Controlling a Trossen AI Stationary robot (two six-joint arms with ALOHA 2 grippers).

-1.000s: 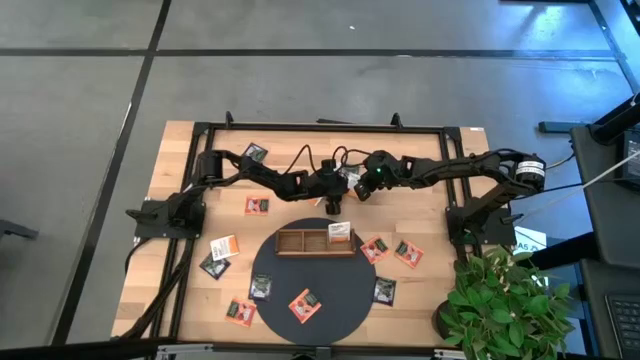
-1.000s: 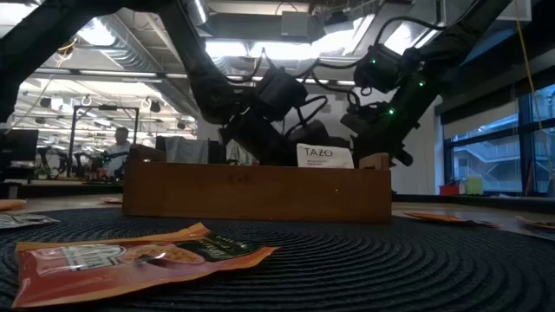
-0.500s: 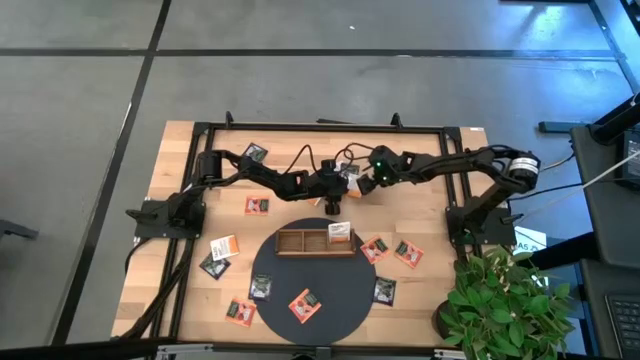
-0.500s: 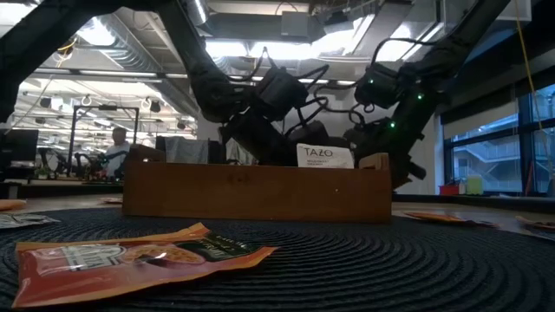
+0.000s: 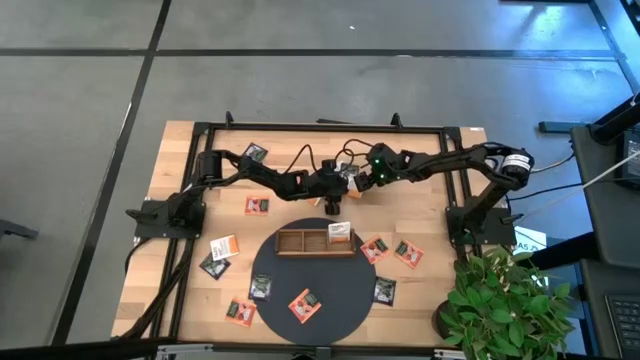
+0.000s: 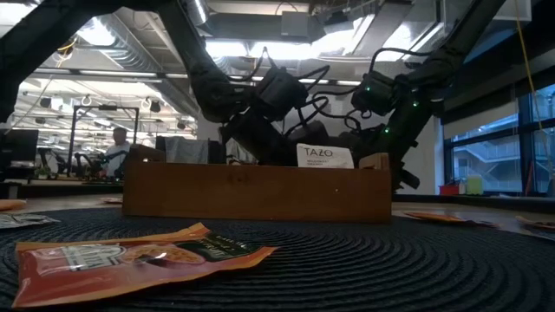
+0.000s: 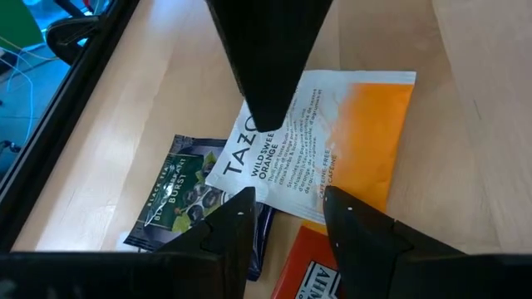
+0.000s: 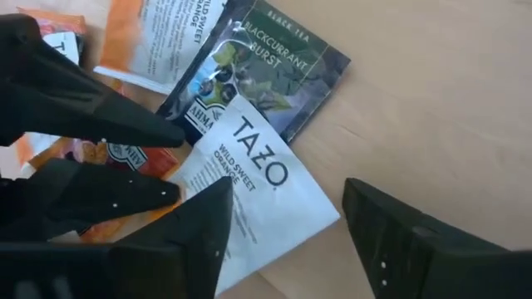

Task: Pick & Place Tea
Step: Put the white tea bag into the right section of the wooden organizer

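The high view looks straight down on the whole table (image 5: 200,150). The low view sits at mat level, facing level across the wooden tray (image 6: 256,192) into the room. Both wrist views look down closely at the same far-centre pile of tea sachets (image 7: 320,133), each framing its neighbour's sachets too.

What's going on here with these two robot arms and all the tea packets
Both arms reach to the far middle of the table, over a small pile of tea sachets. The left gripper is open above a white Tazo Wild Sweet Orange sachet overlapping a black Blackcurrant Burst sachet. The right gripper is open too, above the same pile. Neither holds anything. One white sachet stands in the wooden tray; others lie scattered around.
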